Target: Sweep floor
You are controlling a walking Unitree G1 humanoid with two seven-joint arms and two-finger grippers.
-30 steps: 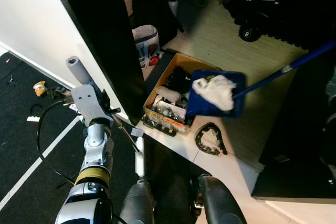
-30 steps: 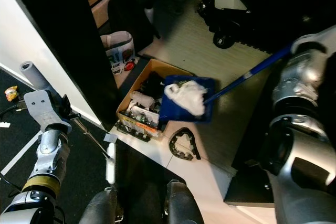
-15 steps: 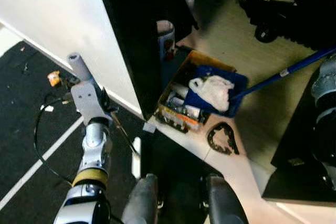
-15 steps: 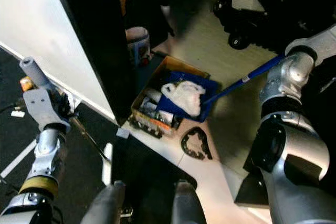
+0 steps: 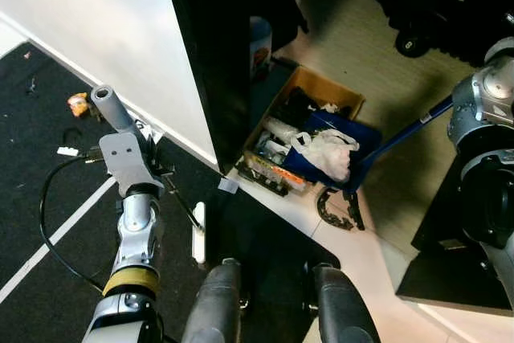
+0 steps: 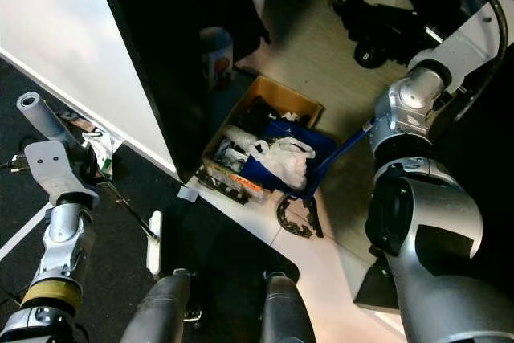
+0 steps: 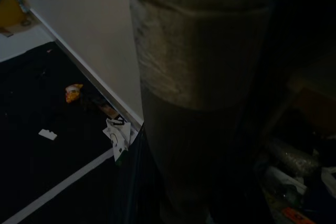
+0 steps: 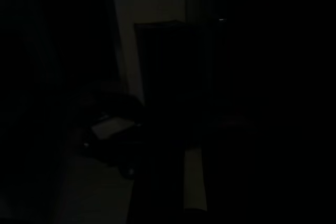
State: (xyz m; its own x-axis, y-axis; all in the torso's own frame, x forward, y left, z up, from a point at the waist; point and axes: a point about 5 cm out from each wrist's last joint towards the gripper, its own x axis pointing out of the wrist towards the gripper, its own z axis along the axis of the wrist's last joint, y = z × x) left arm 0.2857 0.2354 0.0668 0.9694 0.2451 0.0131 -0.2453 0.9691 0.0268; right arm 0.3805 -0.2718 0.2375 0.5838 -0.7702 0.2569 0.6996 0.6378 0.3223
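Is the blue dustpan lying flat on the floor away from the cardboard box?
No. The blue dustpan is tipped over the cardboard box, with white crumpled trash still on it.

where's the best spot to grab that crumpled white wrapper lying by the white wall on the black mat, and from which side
Pinch the crumpled white wrapper on its raised, folded upper part, coming down from above on the mat side. It lies close against the white wall, so the wall side looks blocked, and its flat edges offer little to pinch. The left gripper is nearest.
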